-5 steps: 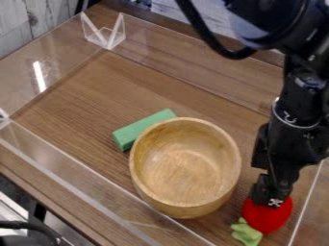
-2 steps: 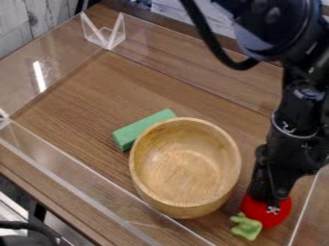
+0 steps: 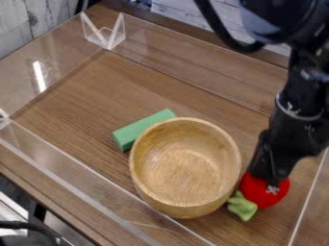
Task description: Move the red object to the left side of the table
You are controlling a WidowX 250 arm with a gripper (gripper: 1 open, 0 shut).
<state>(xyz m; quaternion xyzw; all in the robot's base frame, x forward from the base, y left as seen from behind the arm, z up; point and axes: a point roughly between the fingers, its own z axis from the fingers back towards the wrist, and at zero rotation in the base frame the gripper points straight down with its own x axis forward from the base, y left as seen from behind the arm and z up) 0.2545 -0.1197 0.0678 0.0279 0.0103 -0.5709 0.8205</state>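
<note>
At lower right, the black gripper (image 3: 271,181) clenches the small red toy fruit (image 3: 265,194). Carried left too low, it may clip the round wooden bowl (image 3: 134,169).

Wooden bowl (image 3: 187,165), green block (image 3: 144,129) fill middle. Far surface (image 3: 154,82) open. Clear walls (image 3: 58,53) all round.

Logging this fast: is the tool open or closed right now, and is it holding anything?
Tool: closed, gripping the red object.
</note>
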